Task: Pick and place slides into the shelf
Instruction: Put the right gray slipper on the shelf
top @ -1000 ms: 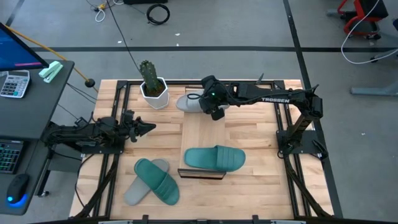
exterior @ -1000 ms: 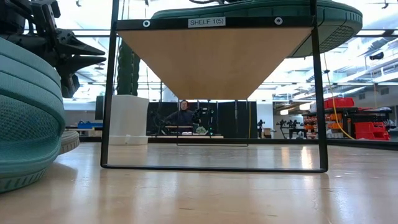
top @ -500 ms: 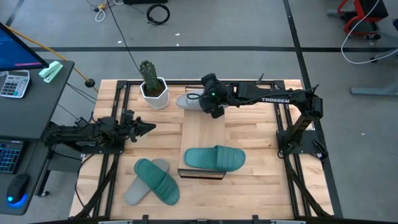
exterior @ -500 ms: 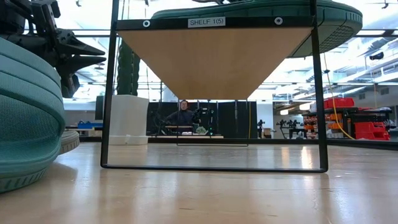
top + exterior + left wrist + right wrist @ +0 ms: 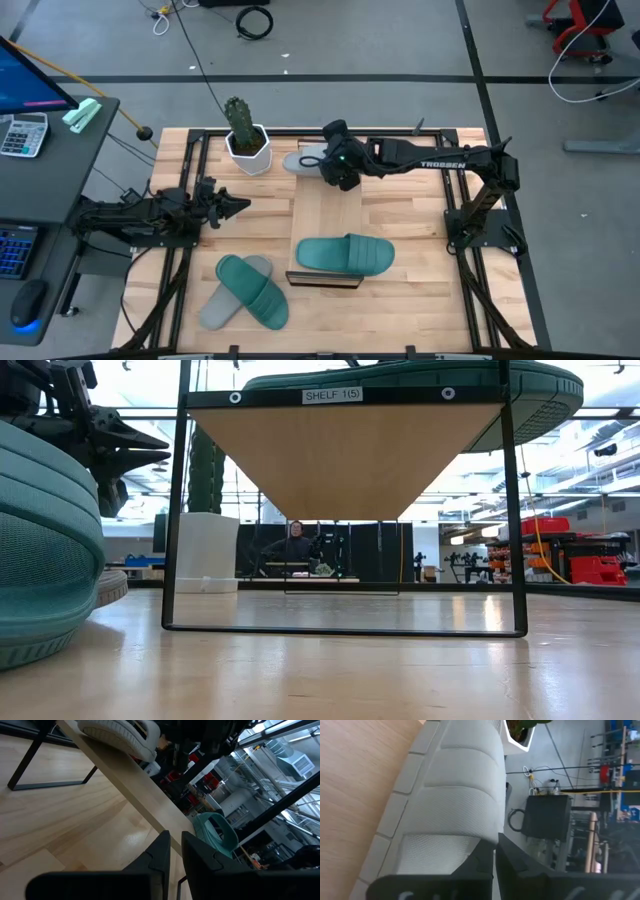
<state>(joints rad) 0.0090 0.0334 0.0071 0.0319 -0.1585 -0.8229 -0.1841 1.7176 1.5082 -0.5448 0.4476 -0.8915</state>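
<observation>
A light grey slide (image 5: 300, 160) lies on the far end of the shelf (image 5: 330, 210), its strap (image 5: 455, 795) filling the right wrist view. My right gripper (image 5: 334, 172) is over that slide's right part, fingers shut (image 5: 494, 847). A teal slide (image 5: 345, 254) lies across the shelf's near end. The second teal slide (image 5: 255, 290) lies on top of the other grey slide (image 5: 215, 310) on the table, near left. My left gripper (image 5: 240, 205) is slightly open and waits left of the shelf, holding nothing. My right gripper's shut fingers (image 5: 482, 857) lie against the edge of the grey slide's strap (image 5: 470, 837), slanting down from the table's right. I cannot tell whether anything is pinched between them. The slide lies flat with its sole on the shelf.
A cactus in a white pot (image 5: 247, 145) stands just left of the grey slide at the table's far edge. The shelf's dark end frame (image 5: 345, 630) stands on the tabletop. The shelf's middle is bare wood. A person sits far behind the table (image 5: 296, 545).
My right gripper has shifted a little toward the table's left, farther over the grey slide. The slide stays on the shelf's far end.
</observation>
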